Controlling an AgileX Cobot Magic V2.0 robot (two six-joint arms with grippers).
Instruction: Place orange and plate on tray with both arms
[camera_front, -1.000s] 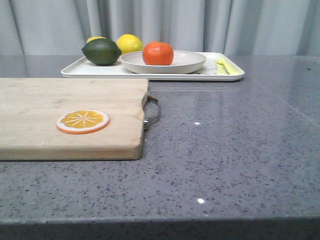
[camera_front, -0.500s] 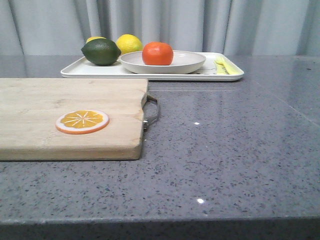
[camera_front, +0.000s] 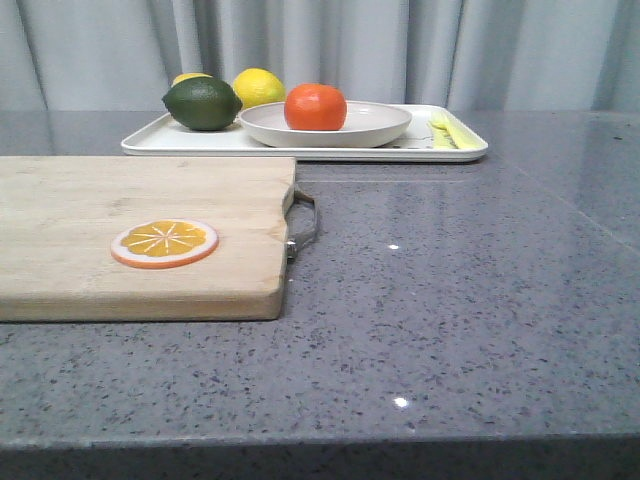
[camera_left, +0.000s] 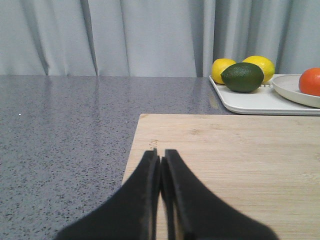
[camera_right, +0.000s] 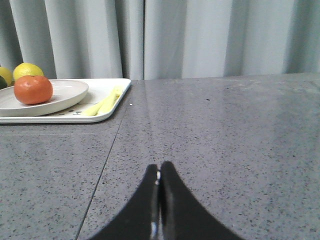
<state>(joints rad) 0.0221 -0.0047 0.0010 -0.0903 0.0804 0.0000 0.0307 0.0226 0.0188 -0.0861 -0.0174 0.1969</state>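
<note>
Orange (camera_front: 315, 107): it is seen inside the plate, on the left part of it, touching the plate's bottom.
Plate (camera_front: 370, 125): it is placed on the tray, near the middle of it, flat and not tilted.
Tray (camera_front: 470, 153): it is laid at the far edge of the desk, with its long side along that edge; a yellow mark (camera_front: 444, 131) is seen at its right end.
Lime (camera_front: 202, 103): a dark green one is set on the left part of the tray, just beside the plate.
Lemons (camera_front: 259, 86): two yellow ones are seen behind the lime, towards the far rim of the tray; one is mostly hidden by the lime.
Cutting board (camera_front: 90, 200): it is laid on the left side of the desk, nearer than the tray and apart from it, with a metal handle (camera_front: 305, 224) on its right end.
Orange slice (camera_front: 165, 243): a flat disc is laid on the board, towards its near edge.
Desk (camera_front: 460, 300): grey and speckled.
Left pincer (camera_left: 162, 165): it is pressed together with nothing between, above the left edge of the board.
Right pincer (camera_right: 159, 172): it is pressed together, nothing is pinched, above the bare desk to the right of the tray.
</note>
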